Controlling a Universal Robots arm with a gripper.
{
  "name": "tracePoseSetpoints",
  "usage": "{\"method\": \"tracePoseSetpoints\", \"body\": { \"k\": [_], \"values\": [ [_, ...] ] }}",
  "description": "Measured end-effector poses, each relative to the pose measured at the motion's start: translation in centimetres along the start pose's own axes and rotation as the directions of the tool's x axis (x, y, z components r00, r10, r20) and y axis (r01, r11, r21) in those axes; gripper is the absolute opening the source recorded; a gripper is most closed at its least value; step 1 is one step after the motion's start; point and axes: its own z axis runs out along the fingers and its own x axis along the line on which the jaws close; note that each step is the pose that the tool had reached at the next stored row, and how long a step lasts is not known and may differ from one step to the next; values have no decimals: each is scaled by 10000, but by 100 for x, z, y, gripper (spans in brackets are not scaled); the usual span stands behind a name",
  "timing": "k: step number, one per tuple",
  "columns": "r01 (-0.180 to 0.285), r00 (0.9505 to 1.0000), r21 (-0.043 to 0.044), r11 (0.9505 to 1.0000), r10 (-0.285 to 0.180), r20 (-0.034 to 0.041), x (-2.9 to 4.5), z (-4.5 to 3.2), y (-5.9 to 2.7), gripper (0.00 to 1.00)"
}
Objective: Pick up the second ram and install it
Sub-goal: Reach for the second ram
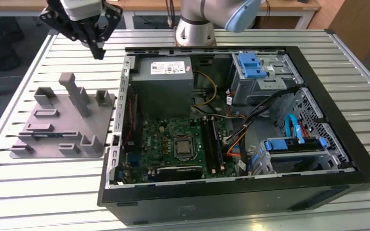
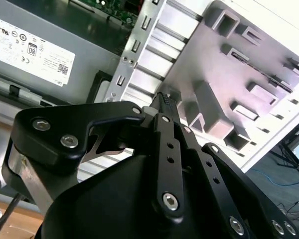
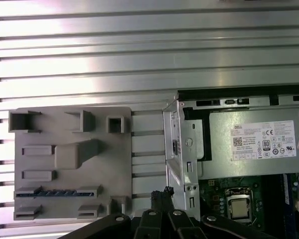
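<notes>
The second ram (image 3: 52,192) is a thin blue strip lying in a slot of the grey holder plate (image 3: 70,164). In the exterior view the second ram (image 1: 44,135) shows as a dark line near the plate's near end. My gripper (image 1: 98,52) hangs above the slatted table, past the far end of the grey holder plate (image 1: 59,122) and well away from the ram. In both wrist views the fingers of my gripper (image 3: 162,195) (image 2: 162,98) meet at their tips. They are shut, with nothing between them.
The open black computer case (image 1: 339,159) fills the exterior view's right. Inside it are a grey power supply (image 1: 162,77), a green motherboard (image 1: 165,142) with long black slots (image 1: 212,144), and blue drive latches (image 1: 252,67). The slatted metal table (image 1: 44,192) runs beneath. The arm's base (image 1: 194,31) stands behind the case.
</notes>
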Motion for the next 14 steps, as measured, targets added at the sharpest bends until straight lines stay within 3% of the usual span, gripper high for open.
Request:
{"method": "tracePoseSetpoints", "body": {
  "k": [6,14],
  "values": [
    [-1,10000,-1,10000,1,0,229,-2,-17,10],
    [0,10000,0,10000,0,0,441,-3,-34,10]
  ]
}}
